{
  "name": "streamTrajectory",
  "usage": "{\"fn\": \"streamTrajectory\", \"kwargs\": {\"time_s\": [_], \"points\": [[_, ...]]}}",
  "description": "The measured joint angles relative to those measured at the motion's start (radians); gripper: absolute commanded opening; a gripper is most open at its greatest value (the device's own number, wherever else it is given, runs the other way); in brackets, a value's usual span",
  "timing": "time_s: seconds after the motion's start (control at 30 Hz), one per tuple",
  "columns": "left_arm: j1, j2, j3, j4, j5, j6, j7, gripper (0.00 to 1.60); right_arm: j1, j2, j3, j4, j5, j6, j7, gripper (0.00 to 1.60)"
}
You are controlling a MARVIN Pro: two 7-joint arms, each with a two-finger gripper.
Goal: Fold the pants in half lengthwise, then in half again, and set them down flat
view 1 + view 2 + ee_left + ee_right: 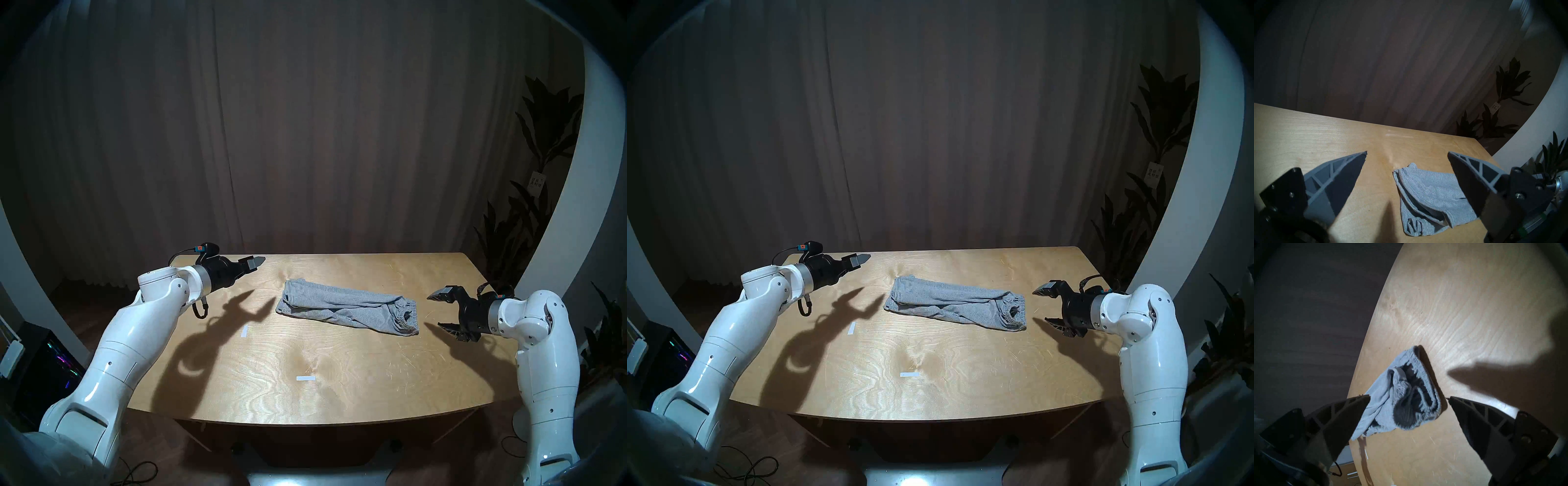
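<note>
In the middle of the head stereo left frame, the pants point(346, 310) lie folded into a long grey bundle on the wooden desk point(305, 390), slanting from the upper left down to the gathered waistband at the lower right. The left hand point(249, 268) hovers at centre left, clear of the cloth, with its fingers spread and nothing between them. The right hand point(441, 310) hangs at centre right, just beside the waistband end, jaws wide and empty. Two white tape strips point(305, 378) mark the desk nearer the bottom.

The head stereo right frame shows the same layout: pants point(954, 305) central, left hand point(856, 263) and right hand point(1047, 305) on either side, both apart from the cloth.

In the left wrist frame, the hemmed end of the pants point(1430, 195) sits at lower centre, between the open grey fingers point(1339, 183).

In the right wrist frame, the waistband end of the pants point(1403, 395) lies at centre, beyond the spread fingers point(1480, 421).
</note>
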Motion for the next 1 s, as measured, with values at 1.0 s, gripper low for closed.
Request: {"fn": "streamTrajectory", "kwargs": {"time_s": [1.0], "points": [[0.265, -0.070, -0.133, -0.296, -0.026, -0.134, 0.273, 1.60, 0.158, 0.010, -0.117, 0.254, 0.070, -0.096, -0.085, 1.60]]}}
